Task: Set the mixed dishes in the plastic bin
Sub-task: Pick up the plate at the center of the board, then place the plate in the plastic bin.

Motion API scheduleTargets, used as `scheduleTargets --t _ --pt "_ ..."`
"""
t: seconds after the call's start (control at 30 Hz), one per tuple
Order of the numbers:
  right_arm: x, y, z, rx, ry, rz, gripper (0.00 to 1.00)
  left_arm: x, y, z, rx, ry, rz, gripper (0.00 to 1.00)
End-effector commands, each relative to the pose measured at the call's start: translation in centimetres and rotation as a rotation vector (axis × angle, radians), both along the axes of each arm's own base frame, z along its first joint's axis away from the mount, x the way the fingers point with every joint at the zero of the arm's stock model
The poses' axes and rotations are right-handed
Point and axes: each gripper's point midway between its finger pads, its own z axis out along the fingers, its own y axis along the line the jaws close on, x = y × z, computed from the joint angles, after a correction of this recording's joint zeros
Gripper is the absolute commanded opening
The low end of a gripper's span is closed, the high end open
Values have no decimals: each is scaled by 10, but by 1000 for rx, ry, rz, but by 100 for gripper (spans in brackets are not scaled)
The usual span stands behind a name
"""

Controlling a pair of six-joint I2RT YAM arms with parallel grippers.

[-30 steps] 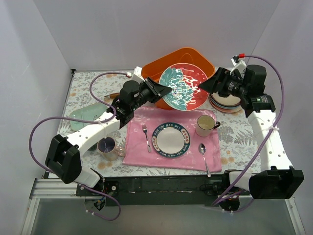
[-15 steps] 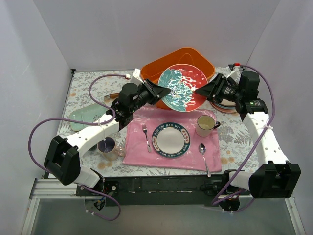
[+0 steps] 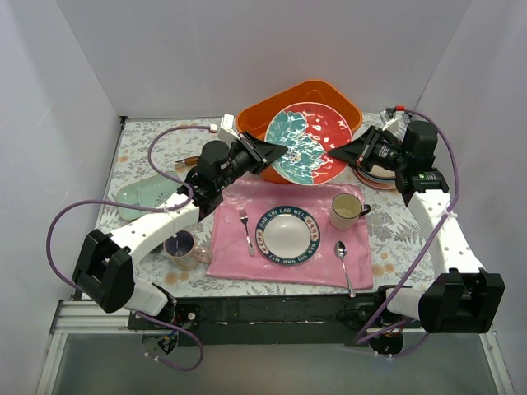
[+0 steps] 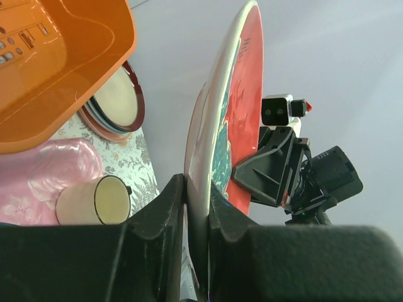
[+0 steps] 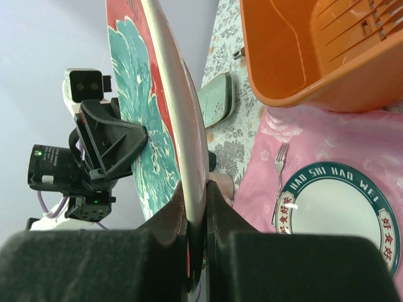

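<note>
The right gripper (image 3: 342, 155) has moved in, clamping the teal floral plate (image 3: 309, 144) opposite the left gripper (image 3: 276, 154), likewise clenched on it; steadied over the plastic bin (image 3: 346, 99) — the left gripper letting go seems next.

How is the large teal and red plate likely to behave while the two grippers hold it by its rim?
Probably stiff: the teal and red plate shows no bend between the left gripper and right gripper. Its glossy glaze may slip in narrow edge pinches. It looks ceramic, so it is likely fragile if dropped.

plate stack (image 3: 381, 181): half behind right tool (image 3: 333, 154) | bin (image 3: 262, 113) floor: mostly under teal plate (image 3: 309, 144)
</note>
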Motion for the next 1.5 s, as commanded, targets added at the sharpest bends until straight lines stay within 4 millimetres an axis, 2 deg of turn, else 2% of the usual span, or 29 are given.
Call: scheduleTargets --t 0.0,0.07,0.1,0.17,0.2,0.3,0.33,0.4,0.43,0.47,0.57,0.6,0.7,0.73,0.77,0.8,0.9,1.03,1.2,1.27,1.3,1.47 --pt "-6 4 33 33 -152 59 1 -29 21 101 -201 -210 -11 9" --pt "-4 2 36 36 -165 60 1 -30 22 100 -184 -215 -7 15" --pt "-2 0 40 35 -185 54 1 -31 23 101 -183 -216 -5 24" --pt "0 -1 43 41 -201 64 1 -30 26 99 -166 -221 8 34" --pt "2 -3 44 41 -205 60 1 -30 28 99 -158 -224 12 45" --pt "6 -3 50 32 -232 61 1 -31 36 98 -127 -231 42 63" --pt "10 -3 56 30 -250 63 1 -33 40 98 -118 -230 54 74" --pt "13 -3 61 27 -269 67 1 -29 50 96 -96 -228 99 87" --pt "18 -3 60 24 -267 68 1 -28 53 90 -74 -215 115 98" --pt "20 -3 66 22 -284 70 1 -30 61 96 -75 -227 139 98" --pt "29 -3 71 9 -308 72 1 -29 79 93 -44 -229 185 98" --pt "37 -13 71 -6 -320 45 1 -29 84 92 -35 -226 201 98" --pt "48 -14 74 -24 -337 43 1 -33 98 90 15 -232 236 98" --pt "55 -15 70 -42 -346 41 1 -29 105 83 61 -228 271 98" --pt "57 -14 70 -51 -348 43 1 -32 111 87 73 -239 285 98" --pt "61 -15 77 -62 -374 41 1 -31 116 85 91 -237 308 98" --pt "77 -17 75 -89 -390 37 1 -32 130 73 183 -212 356 98" --pt "93 -18 79 -114 -418 35 1 -34 145 67 264 -206 403 98" --pt "118 -20 71 -154 -440 34 1 -37 157 56 353 -195 436 98" --pt "124 -20 77 -166 -468 32 1 -39 162 54 365 -188 449 98" --pt "131 -21 67 -177 -444 31 1 -40 164 51 378 -182 452 98" --pt "148 -20 62 -214 -453 33 1 -45 171 46 395 -173 467 98"
